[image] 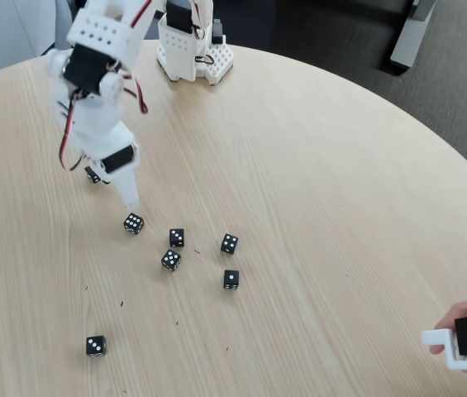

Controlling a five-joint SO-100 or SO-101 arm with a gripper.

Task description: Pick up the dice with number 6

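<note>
The fingers (131, 201) hovered just above the dice with number 6 (134, 223) on the desk (316, 207); couldn't tell their gap.

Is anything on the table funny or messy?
Mostly no. At least seven black dice lie loosely scattered on the wooden table, some turned askew. One oddity: a hand holding a white device pokes in at the bottom right corner.

The fixed view looks steeply down from above the near edge of the round desk (316, 165) — facing the arm's base (193, 51) at the far rim, moderately close.
</note>
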